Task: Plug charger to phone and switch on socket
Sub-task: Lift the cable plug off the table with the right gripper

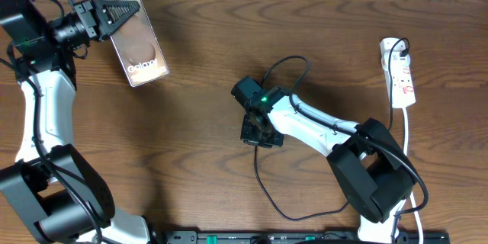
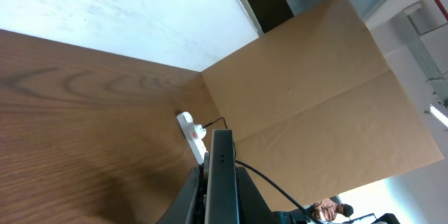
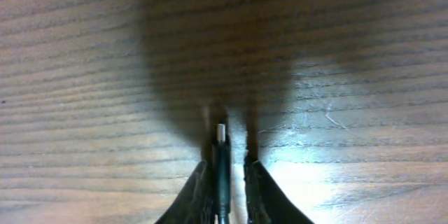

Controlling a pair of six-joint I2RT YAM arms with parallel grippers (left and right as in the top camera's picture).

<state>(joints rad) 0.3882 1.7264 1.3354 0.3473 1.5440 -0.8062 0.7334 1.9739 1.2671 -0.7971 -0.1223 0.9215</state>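
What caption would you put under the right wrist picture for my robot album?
Right gripper straddling the charger plug tip, with the wooden table beneath.

- table (image 1: 198, 53): brown wood, darker wavy grain
- phone (image 1: 137, 42), upper left: glossy brown, lighter round patch, white lettering
- socket (image 1: 401, 76), upper right: white, red switch marks, black plug at top end
- charger (image 3: 221, 164): black, silver tip
- right arm (image 1: 313, 126), centre: white and black, green light
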